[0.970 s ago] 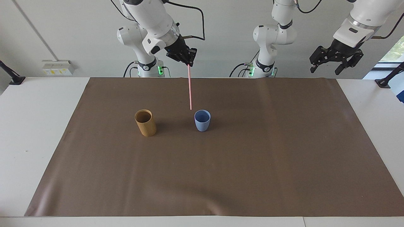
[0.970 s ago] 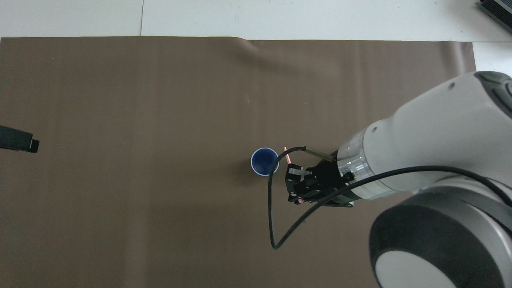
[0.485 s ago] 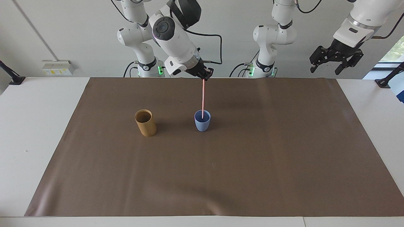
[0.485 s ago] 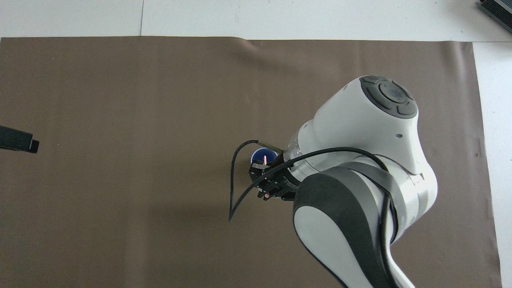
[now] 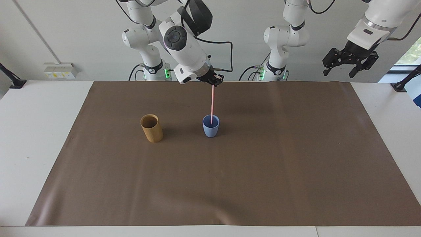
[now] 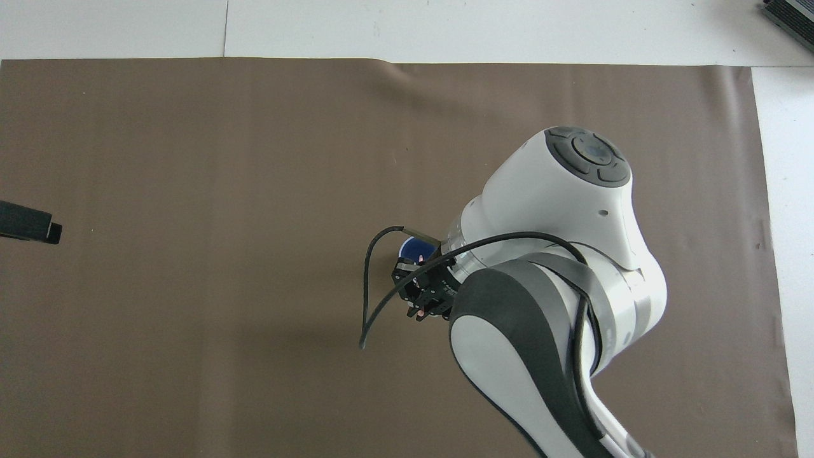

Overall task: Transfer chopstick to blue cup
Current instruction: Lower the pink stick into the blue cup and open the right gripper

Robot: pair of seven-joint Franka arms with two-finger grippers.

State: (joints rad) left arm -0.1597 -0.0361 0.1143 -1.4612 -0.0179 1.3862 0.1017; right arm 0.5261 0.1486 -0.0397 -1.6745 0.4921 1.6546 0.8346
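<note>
The pink chopstick (image 5: 212, 103) hangs almost upright, its top pinched in my right gripper (image 5: 213, 81), which is shut on it above the blue cup (image 5: 210, 126). The stick's lower end dips inside the cup's mouth. From overhead, the right gripper (image 6: 420, 289) and its arm cover most of the blue cup (image 6: 412, 247); only part of the rim and the chopstick's pink tip (image 6: 420, 259) show. My left gripper (image 5: 349, 62) waits open, raised over the left arm's end of the table, with nothing in it.
A taller tan-brown cup (image 5: 151, 128) stands on the brown mat (image 5: 230, 181) beside the blue cup, toward the right arm's end. A black cable loops from the right wrist. A black object shows at the overhead view's edge.
My right gripper has carried the chopstick sideways from beside the blue cup to over it and lowered it, so the tip now sits inside the cup. The left arm has not moved.
</note>
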